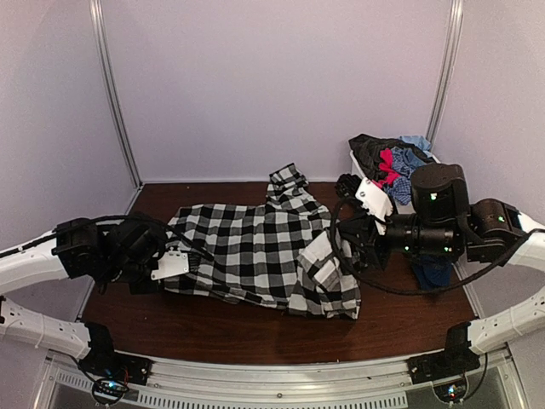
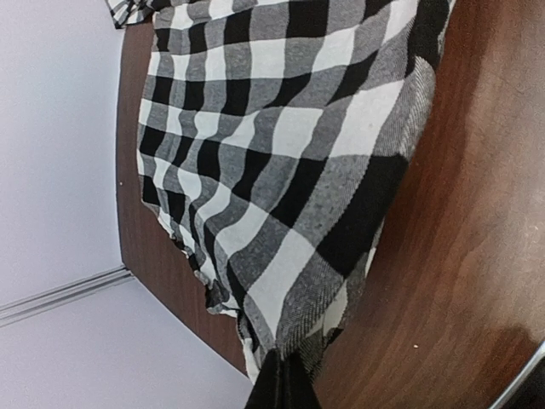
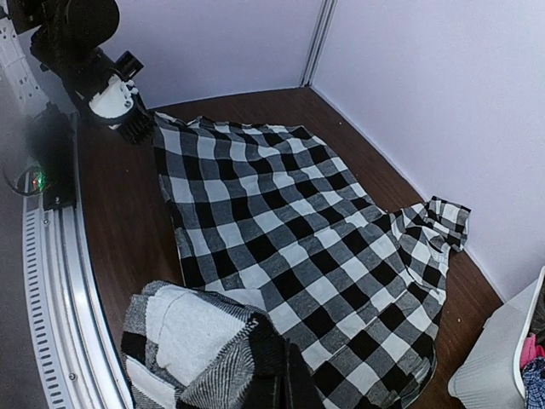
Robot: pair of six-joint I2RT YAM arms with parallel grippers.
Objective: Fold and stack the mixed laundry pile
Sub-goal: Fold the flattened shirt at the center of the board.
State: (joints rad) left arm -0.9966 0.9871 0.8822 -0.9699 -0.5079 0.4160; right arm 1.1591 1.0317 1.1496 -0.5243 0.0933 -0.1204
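A black-and-white checked shirt (image 1: 247,247) lies spread flat across the brown table. My left gripper (image 1: 174,264) is shut on its left edge; in the left wrist view the dark fingertips (image 2: 285,383) pinch the cloth (image 2: 281,153) at the bottom of the frame. My right gripper (image 1: 341,247) is shut on the shirt's right side. There a fold is lifted and turned over, showing its pale inside (image 3: 192,328), with the fingertips (image 3: 294,383) clamped on it. The rest of the mixed laundry pile (image 1: 393,158), red, blue and dark pieces, sits heaped at the back right.
A white bin (image 3: 498,354) holds the heap by the right wall. A navy blue piece (image 1: 432,273) lies on the table under my right arm. Pale walls close the table on three sides, and a metal rail (image 1: 281,388) runs along its near edge.
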